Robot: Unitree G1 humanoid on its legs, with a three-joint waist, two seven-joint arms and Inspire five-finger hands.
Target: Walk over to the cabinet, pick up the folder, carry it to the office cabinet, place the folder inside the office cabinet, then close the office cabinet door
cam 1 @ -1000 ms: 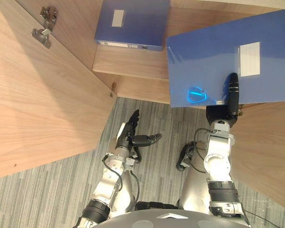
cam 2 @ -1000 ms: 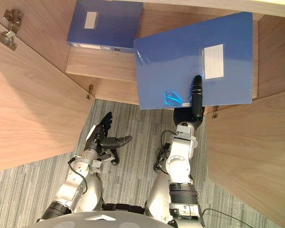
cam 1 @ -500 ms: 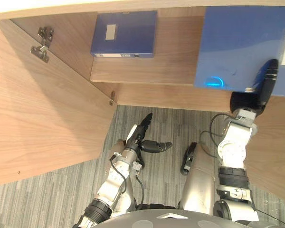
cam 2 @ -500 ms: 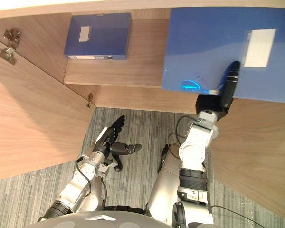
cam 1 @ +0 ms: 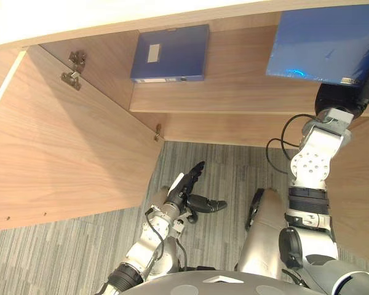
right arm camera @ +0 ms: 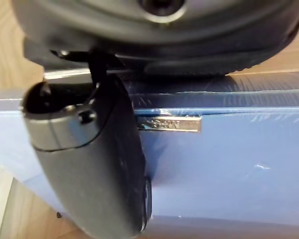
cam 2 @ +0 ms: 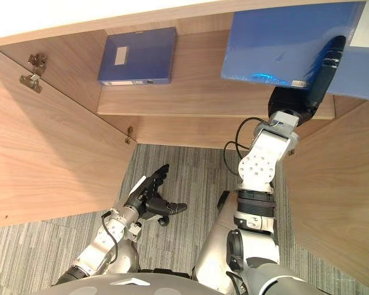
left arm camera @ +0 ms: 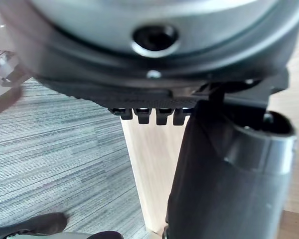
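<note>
The cabinet [cam 1: 107,67] stands open, its left door [cam 1: 61,153] swung wide over the grey carpet [cam 1: 227,175] in front of it. The blue folder [cam 2: 283,43] is inside the cabinet at its right side, over the shelf [cam 1: 234,92]; I cannot tell whether it touches the shelf. A smaller blue box file [cam 2: 138,55] lies flat at the cabinet's left. The right hand [cam 2: 323,67] grasps the folder, thumb pressed across its face. The left hand [cam 2: 149,193] hangs low before the cabinet, fingers straight and released.

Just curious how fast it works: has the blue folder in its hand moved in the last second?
Yes. The held folder in the right hand went further in over the shelf, rightward away from the stored folder.
</note>
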